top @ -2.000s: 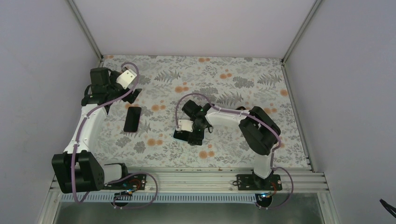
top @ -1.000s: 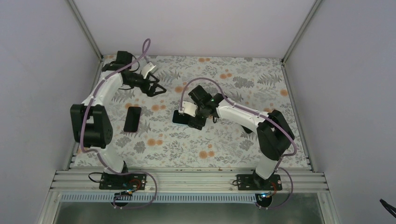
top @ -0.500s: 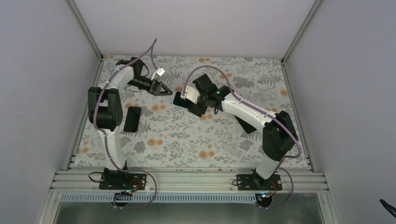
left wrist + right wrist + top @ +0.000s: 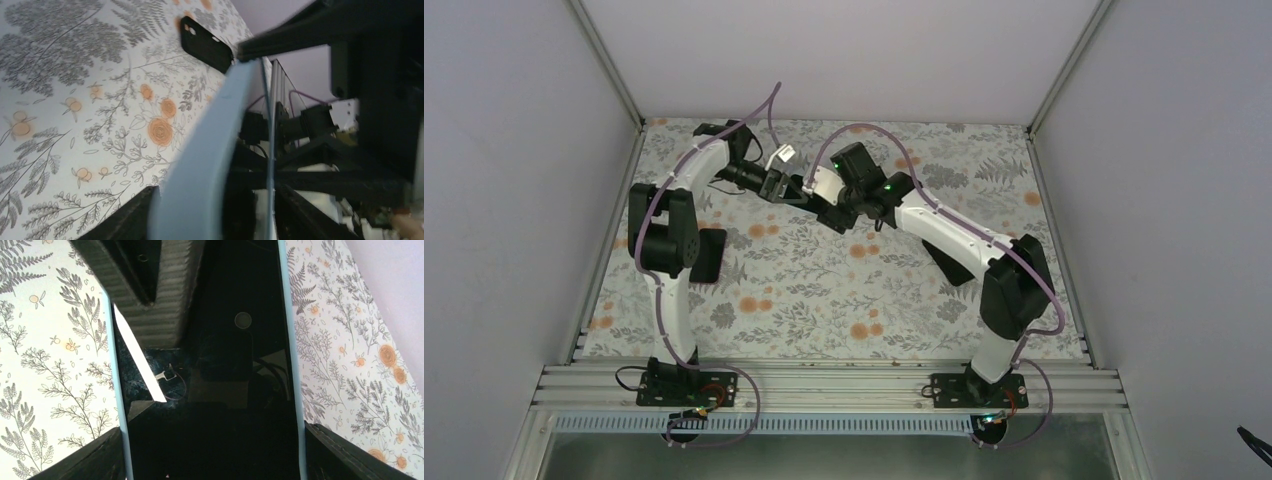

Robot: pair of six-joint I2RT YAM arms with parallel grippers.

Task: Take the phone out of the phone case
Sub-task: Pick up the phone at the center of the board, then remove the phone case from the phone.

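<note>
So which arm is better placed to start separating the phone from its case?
Probably left. The left gripper straddles the edge of the light blue case at its free end, while the right gripper is occupied holding the phone.

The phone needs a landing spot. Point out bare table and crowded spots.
Free: the near-centre of the table, between the arms and the front rail; also the far-right corner. Crowded: far centre, where left hand and right hand meet at the cased phone, and the left side, where a flat black item lies by the left arm.
</note>
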